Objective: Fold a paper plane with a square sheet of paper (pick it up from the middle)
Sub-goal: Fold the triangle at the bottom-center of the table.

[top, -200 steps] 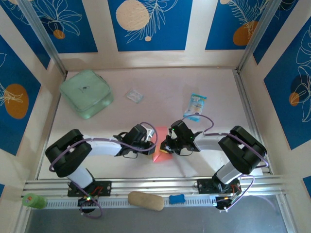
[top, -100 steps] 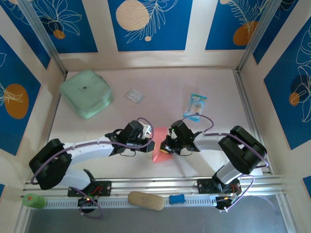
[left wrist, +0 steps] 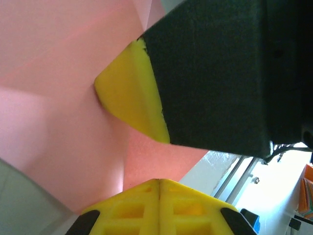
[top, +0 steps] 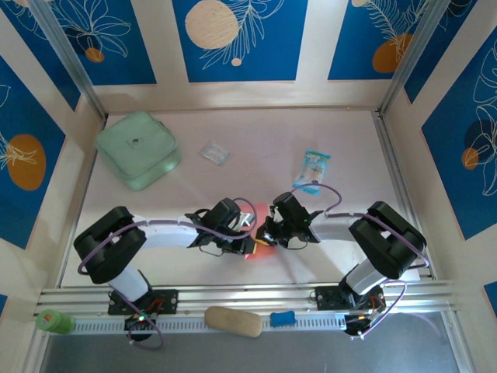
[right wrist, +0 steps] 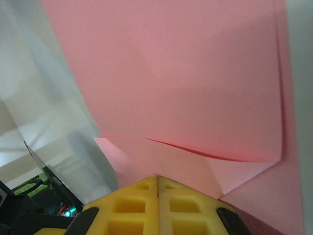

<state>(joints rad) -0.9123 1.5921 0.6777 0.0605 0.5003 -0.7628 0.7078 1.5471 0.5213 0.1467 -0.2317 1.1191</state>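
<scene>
Both claws are pinched shut on the square sheet of paper (top: 261, 249), partly folded, over the near-middle of the table (top: 256, 136). Left gripper (left wrist: 159, 182) and right gripper (right wrist: 157, 178) sit tip to tip, probably so I can crease between them.

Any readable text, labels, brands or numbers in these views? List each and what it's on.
No text can be read here.
Blue-and-white snack packet: has print, too small to read.
Mint-green square pouch: small dark mark at its centre, too small to read.
Salmon-pink paper sheet: blank, creases only.
Blue wall panels: leaf and circle pattern, no words.
</scene>
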